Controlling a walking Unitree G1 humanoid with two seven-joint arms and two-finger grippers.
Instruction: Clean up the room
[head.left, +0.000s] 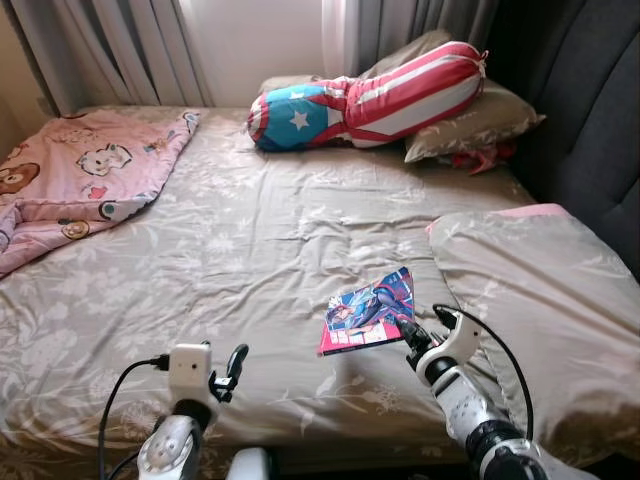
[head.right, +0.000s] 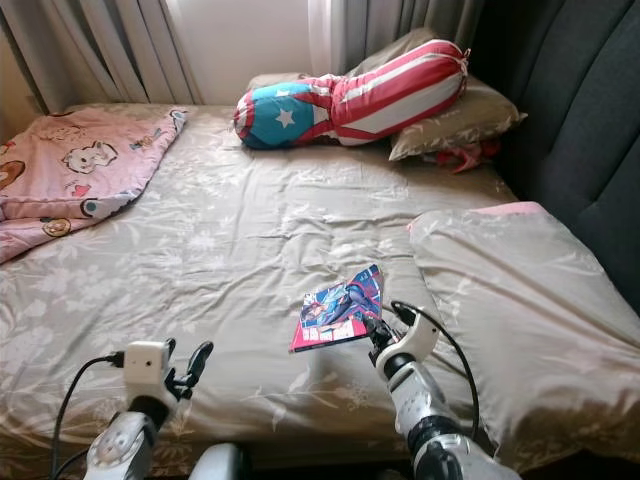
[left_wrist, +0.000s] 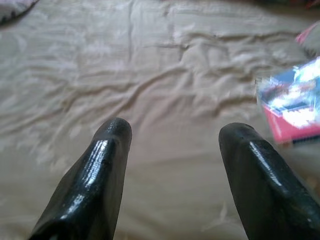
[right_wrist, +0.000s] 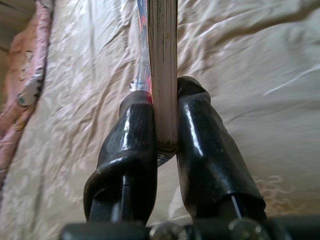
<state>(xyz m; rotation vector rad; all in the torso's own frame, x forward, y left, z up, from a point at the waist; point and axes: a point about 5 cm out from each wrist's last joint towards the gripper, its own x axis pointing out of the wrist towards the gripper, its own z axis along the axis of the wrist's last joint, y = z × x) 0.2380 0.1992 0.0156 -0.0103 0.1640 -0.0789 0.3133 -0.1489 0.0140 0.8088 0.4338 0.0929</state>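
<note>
Right gripper (right_wrist: 165, 145) is clamped on the book (head.left: 368, 311), fingers pinching its page block near one corner. The book sits over the bed (head.left: 250, 250), near the front edge and just beside the big pillow (head.left: 540, 300). From the eye views I can't tell if it's lifted clear of the sheet or just touching it.

Left gripper (left_wrist: 172, 150) is spread wide with nothing in it, hovering low over bare sheet with the book off to its side.

Risks:
- The grip is at one corner only, so most of the book hangs past the fingers. A quick swing could make it pivot or slide out.
- The glossy cover (right_wrist: 142, 75) looks bowed away from the pages, so the fingers may be holding pages more than cover. It could fan open or tear.
- The right arm's cable (head.left: 495, 345) loops close to the pillow and could snag as the arm pulls back.
</note>
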